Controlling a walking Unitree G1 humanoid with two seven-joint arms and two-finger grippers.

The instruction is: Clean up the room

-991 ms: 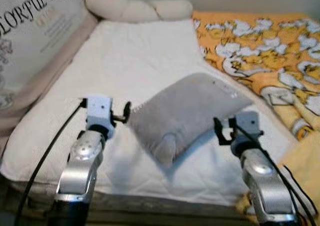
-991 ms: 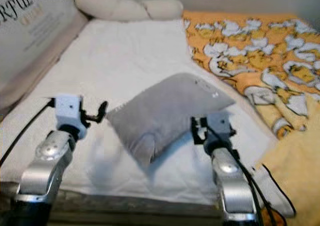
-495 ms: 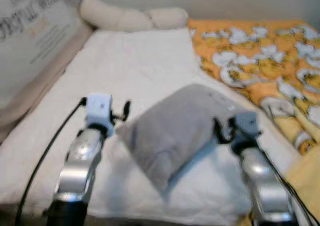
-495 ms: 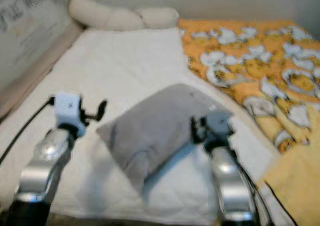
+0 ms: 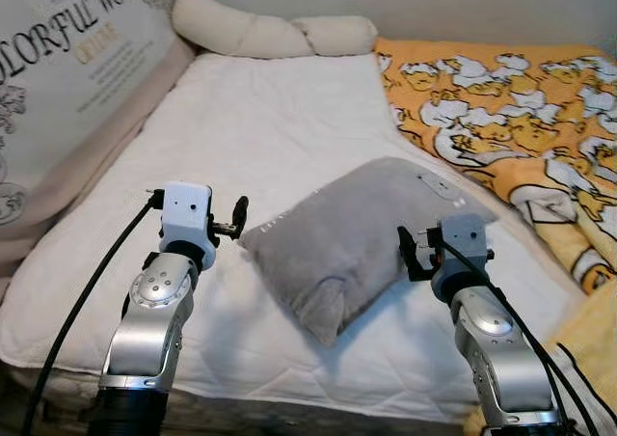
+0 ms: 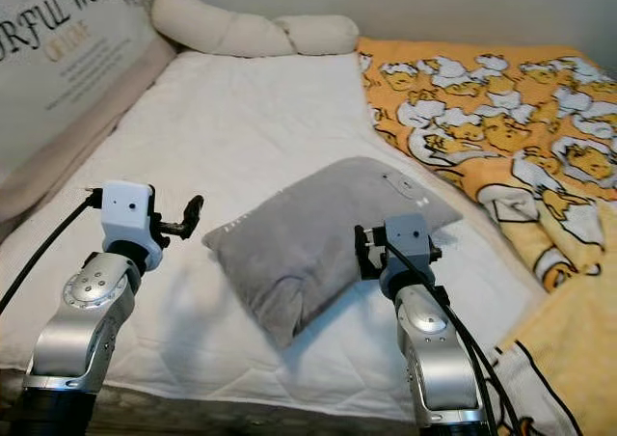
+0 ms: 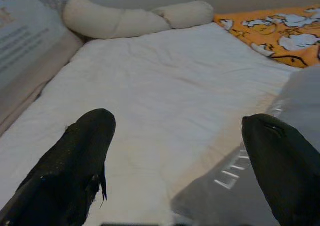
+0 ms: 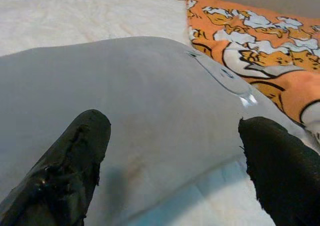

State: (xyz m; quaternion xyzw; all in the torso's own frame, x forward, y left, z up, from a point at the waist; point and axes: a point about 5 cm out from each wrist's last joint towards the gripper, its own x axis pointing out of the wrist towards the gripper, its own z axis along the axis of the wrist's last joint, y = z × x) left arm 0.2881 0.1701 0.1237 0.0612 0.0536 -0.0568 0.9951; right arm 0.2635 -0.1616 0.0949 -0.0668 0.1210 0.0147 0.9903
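grey pillow (image 5: 357,231) between grippers | left gripper (image 7: 175,151) – jaws spread | right gripper (image 8: 175,156) – jaws spread, pillow close ahead

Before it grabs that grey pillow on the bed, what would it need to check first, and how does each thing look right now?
1. Left hand open: ok, fingers spread wide.
2. Right hand open: ok, fingers spread wide.
3. Pillow between the two hands: ok, one hand at each side.
4. Hands touching the pillow: not ok, both appear just short of it.
5. Nothing lying on the pillow: ok.
6. Free spot on the white mattress to set it: ok, bare toward the cream bolster.
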